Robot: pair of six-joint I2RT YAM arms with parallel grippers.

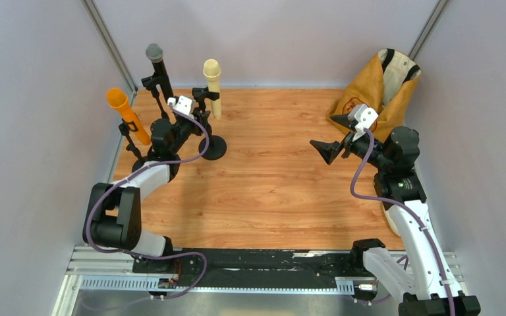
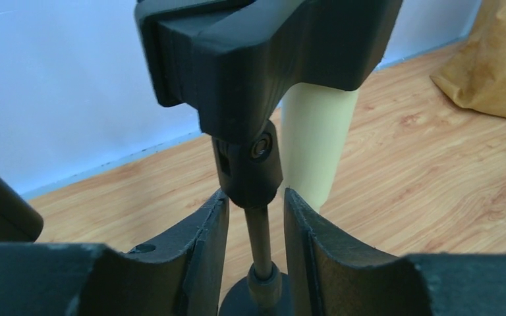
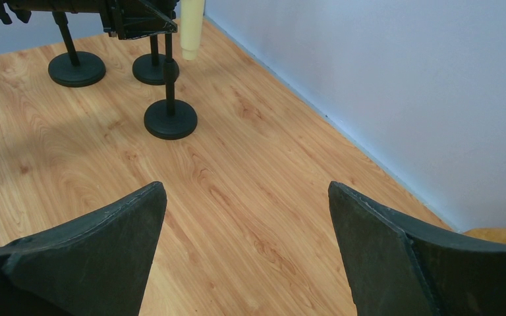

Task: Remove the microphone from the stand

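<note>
A cream microphone (image 1: 212,80) sits tilted in the black clip of its stand (image 1: 213,147) at the back left. In the left wrist view the clip (image 2: 263,52) fills the top, with the cream handle (image 2: 316,138) behind it. My left gripper (image 1: 197,108) is closing just under the stand's swivel joint (image 2: 249,164), below the clip; its fingertips (image 2: 219,207) are still apart, and the thin rod (image 2: 258,230) runs down between them untouched. My right gripper (image 1: 326,150) is wide open and empty above the table's middle right, pointing left towards the stand (image 3: 169,118).
An orange microphone (image 1: 122,108) and a black one with a grey head (image 1: 156,59) stand on their own stands beside the cream one. A brown bag (image 1: 375,89) lies at the back right. Walls close in on the left, back and right.
</note>
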